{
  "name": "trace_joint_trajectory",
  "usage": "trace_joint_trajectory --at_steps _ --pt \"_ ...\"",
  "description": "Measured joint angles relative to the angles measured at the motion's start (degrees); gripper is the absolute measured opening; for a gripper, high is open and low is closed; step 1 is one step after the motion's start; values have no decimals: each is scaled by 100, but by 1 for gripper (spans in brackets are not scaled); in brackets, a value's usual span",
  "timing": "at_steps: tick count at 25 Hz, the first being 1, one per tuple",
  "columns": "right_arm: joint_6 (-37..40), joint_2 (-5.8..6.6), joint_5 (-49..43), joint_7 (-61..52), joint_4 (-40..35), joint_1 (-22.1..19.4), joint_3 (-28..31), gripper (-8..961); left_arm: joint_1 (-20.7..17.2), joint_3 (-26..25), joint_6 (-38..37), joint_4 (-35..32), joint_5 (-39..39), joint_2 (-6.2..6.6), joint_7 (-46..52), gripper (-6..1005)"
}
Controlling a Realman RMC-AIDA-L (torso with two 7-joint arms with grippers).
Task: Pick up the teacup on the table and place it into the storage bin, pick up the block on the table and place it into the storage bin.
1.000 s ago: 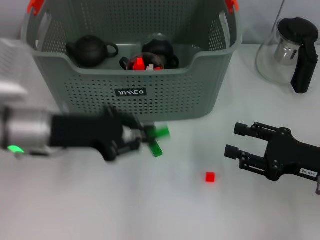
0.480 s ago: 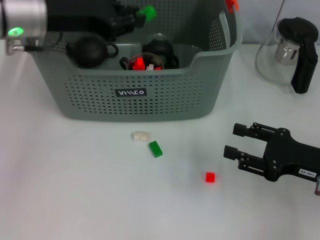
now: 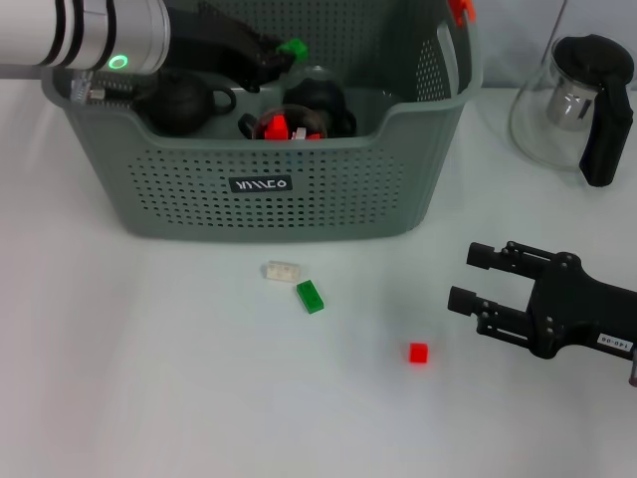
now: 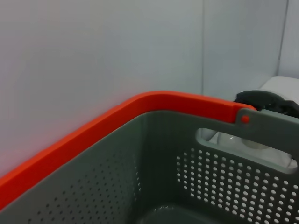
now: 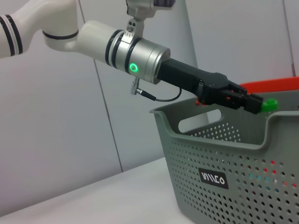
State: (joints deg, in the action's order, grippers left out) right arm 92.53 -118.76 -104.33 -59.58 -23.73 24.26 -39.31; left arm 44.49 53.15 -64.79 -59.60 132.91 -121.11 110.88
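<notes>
Holding: left gripper (image 3: 282, 55) clamps green block (image 3: 293, 47) above storage bin (image 3: 269, 214).
Idle: right gripper (image 3: 468, 279) open, low over worktop (image 3: 149, 378).
Loose: red block (image 3: 418, 353) on worktop.

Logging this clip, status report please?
Left gripper over storage bin, shut on green block. Right gripper open, idle above table. Nothing obstructing.
</notes>
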Motion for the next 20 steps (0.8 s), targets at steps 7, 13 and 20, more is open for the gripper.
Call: trace_joint_trajectory --at_steps 7,13,20 --pt "3 2 1 6 -1 0 2 684 21 28 -17 30 125 15 289 331" --pt "3 2 1 -12 -1 0 3 684 23 36 42 17 149 -31 321 389" --pt "11 2 0 -10 -1 -9 10 683 -965 -65 -718 -1117 -1119 -228 -77 546"
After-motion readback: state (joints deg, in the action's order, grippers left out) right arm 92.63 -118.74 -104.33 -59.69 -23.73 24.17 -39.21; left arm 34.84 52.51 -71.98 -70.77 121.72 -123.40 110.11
